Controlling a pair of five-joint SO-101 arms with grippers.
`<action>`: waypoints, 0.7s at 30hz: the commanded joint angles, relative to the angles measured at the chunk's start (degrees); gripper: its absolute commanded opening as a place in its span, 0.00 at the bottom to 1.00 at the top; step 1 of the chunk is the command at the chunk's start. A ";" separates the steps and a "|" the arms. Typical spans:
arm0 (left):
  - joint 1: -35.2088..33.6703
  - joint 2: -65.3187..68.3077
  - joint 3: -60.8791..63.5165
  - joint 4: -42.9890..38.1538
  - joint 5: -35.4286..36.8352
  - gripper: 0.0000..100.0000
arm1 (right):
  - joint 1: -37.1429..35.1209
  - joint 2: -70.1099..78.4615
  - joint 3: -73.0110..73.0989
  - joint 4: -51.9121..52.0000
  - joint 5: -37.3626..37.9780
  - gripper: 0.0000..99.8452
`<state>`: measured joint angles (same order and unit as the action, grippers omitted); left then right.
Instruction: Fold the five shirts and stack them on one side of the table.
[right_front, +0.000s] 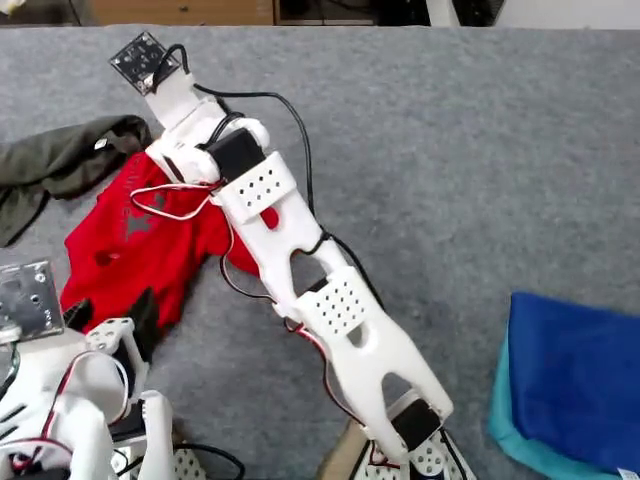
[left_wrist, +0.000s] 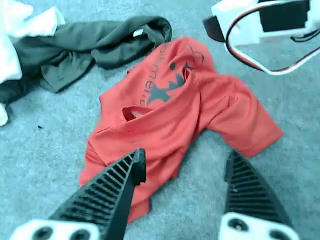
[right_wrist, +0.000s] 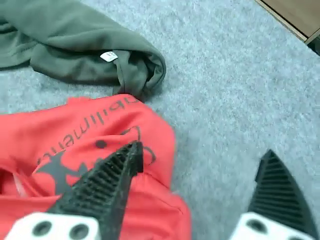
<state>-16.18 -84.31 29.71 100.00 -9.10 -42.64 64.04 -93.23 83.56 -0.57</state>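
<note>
A crumpled red shirt (right_front: 150, 250) with a dark print lies at the table's left. My right gripper (right_wrist: 202, 152) hangs open above its far edge, one finger over the printed chest (right_wrist: 75, 145), the other over bare carpet. My left gripper (left_wrist: 186, 157) is open well above the shirt's near hem (left_wrist: 175, 115), holding nothing. An olive shirt (right_front: 60, 160) lies bunched beyond the red one, touching its top edge. At the right edge sits a folded blue shirt (right_front: 575, 385) on a folded teal one (right_front: 500, 420).
The right arm (right_front: 300, 270) stretches diagonally from the front middle to the far left. A white cloth (left_wrist: 20, 30) lies beside the olive shirt. The table's far edge (right_wrist: 285, 25) is close behind the right gripper. Grey carpet (right_front: 450, 150) covers the table.
</note>
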 joint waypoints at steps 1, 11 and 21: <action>-2.11 -0.04 -4.66 0.35 0.18 0.27 | 0.66 -3.12 -2.24 4.48 -0.18 0.33; -24.62 4.00 -4.48 -7.56 5.19 0.26 | -8.75 -3.12 -0.13 15.65 -19.08 0.27; -40.35 20.00 -4.92 -10.11 7.47 0.27 | -9.98 3.56 9.63 12.84 -28.92 0.26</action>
<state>-54.15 -66.90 25.23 91.21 -2.15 -53.01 67.74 -83.91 97.19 -28.09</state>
